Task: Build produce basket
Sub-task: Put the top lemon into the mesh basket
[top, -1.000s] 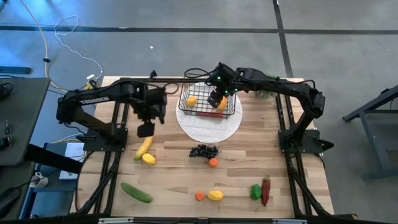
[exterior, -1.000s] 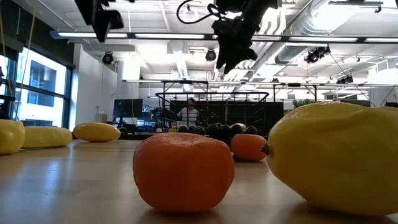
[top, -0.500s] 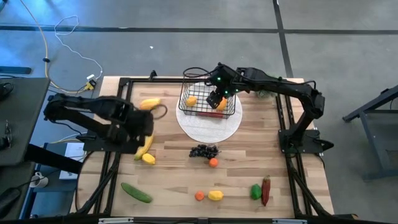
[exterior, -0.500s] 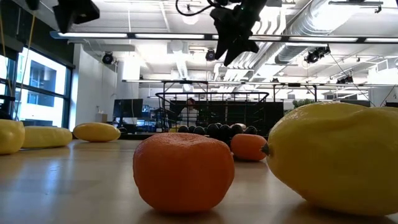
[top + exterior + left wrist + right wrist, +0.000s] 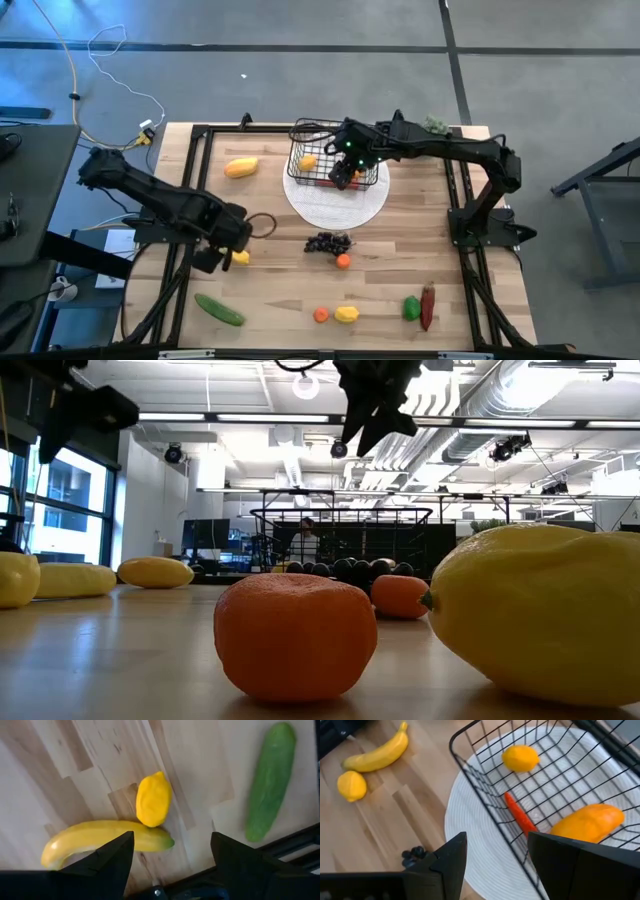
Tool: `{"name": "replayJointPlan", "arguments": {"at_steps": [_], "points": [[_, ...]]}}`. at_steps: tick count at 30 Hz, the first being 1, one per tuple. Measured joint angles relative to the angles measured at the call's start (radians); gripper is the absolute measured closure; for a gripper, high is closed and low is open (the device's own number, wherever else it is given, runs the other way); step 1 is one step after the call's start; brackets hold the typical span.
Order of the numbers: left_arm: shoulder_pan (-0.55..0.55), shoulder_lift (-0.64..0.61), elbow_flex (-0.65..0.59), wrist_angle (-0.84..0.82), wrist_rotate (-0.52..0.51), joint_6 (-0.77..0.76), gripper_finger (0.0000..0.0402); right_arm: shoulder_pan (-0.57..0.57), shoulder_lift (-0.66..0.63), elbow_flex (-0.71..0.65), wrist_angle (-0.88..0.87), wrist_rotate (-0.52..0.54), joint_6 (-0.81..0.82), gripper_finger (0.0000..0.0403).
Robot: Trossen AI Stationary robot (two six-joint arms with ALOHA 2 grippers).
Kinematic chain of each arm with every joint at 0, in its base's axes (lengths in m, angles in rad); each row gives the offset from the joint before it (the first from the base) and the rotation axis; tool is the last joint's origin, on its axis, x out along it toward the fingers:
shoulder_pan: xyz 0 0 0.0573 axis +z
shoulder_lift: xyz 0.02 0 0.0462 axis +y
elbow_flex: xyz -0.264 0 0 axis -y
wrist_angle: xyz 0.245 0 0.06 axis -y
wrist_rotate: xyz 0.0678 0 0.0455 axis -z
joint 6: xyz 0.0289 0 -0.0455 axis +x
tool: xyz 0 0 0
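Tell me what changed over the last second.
The left hand swung from the table's far side toward its near left, now above the banana and lemon, open and empty. The right hand stayed over the basket, open. Nothing else moved.

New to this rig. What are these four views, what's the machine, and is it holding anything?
Two dark robot arms work at a wooden table. One camera looks straight down, one sits at tabletop height, and one rides on each wrist.

The left pincer hangs open over a curved yellow banana, a small yellow lemon and a long green cucumber.

The right pincer hangs open and empty over the black wire-mesh basket, which stands on a round white plate and holds some produce already.
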Motion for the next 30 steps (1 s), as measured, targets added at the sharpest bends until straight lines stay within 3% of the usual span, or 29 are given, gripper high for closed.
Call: {"name": "replayJointPlan", "arguments": {"at_steps": [23, 30], "points": [[-0.013, 0.314, -0.035, 0.128, -0.048, -0.009, 0.0149, 0.093, -0.001, -0.001, -0.048, 0.049, 0.051, 0.0213], [-0.013, 0.393, -0.035, 0.132, -0.013, -0.019, 0.0149, 0.106, -0.001, -0.001, -0.06, 0.053, 0.05, 0.0213]]}}
